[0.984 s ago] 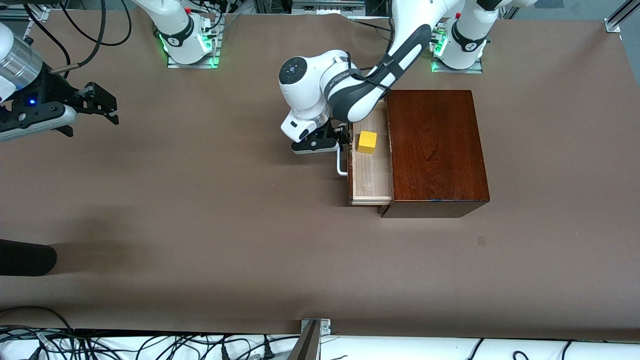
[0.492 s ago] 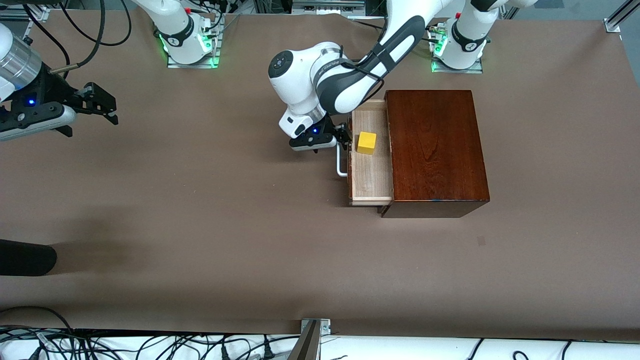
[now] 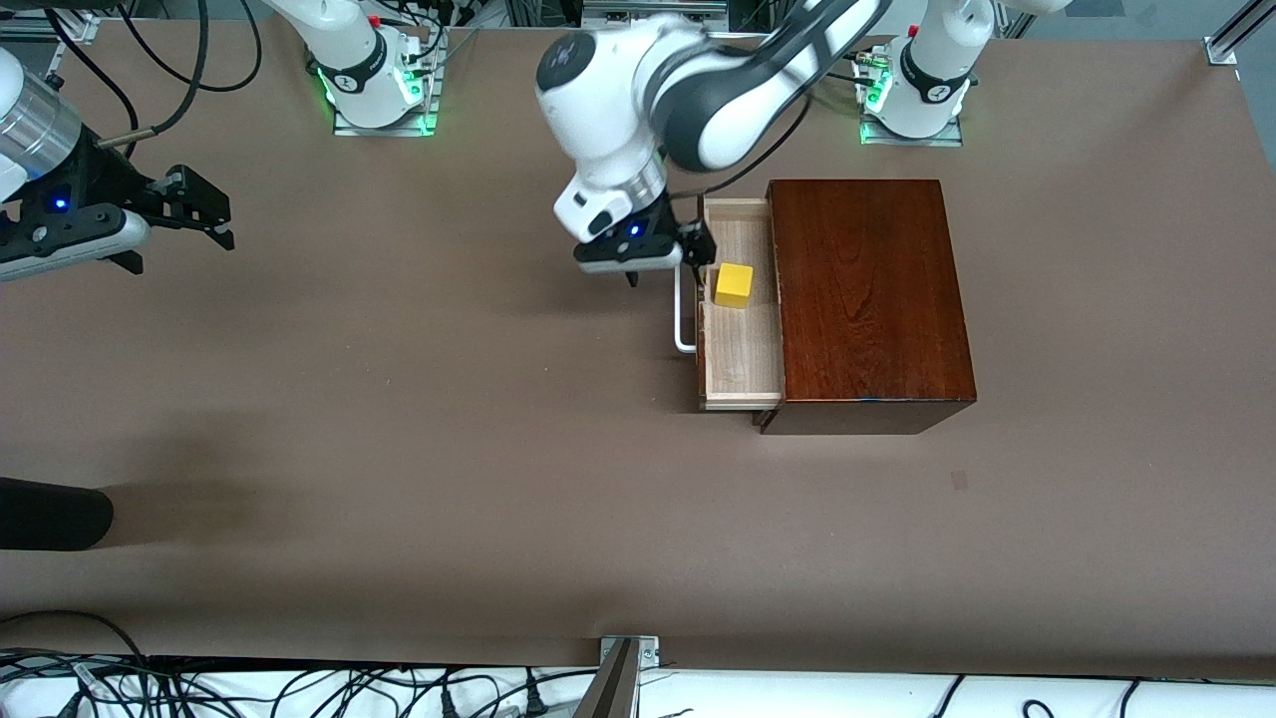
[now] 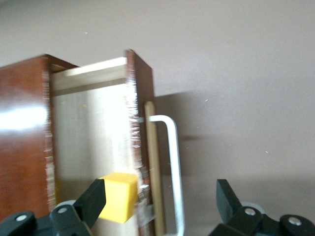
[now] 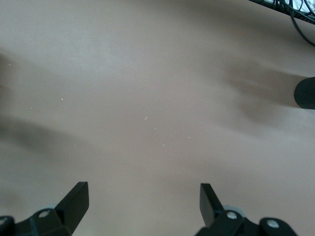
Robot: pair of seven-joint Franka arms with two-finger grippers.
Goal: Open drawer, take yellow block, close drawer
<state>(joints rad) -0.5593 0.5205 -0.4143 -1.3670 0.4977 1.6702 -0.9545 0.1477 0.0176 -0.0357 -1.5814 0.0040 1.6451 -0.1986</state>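
Observation:
The drawer [image 3: 740,344] stands pulled partway out of the dark mahogany box [image 3: 865,299], its white handle [image 3: 681,324] toward the right arm's end. The yellow block [image 3: 734,284] sits in the pale tray and shows in the left wrist view [image 4: 118,197]. My left gripper [image 3: 693,254] is open and empty, raised over the drawer front and handle beside the block; in its wrist view [image 4: 160,194] its fingers [image 4: 96,196] straddle the block and handle [image 4: 173,172]. My right gripper [image 3: 214,214] is open and empty, waiting over bare table at the right arm's end.
Brown paper covers the table [image 3: 449,449]. A dark rounded object [image 3: 50,514] lies at the table edge toward the right arm's end, also in the right wrist view [image 5: 305,92]. Cables run along the near edge [image 3: 299,688].
My left gripper has risen and shifted toward the drawer. The drawer stays open. The right arm has not moved.

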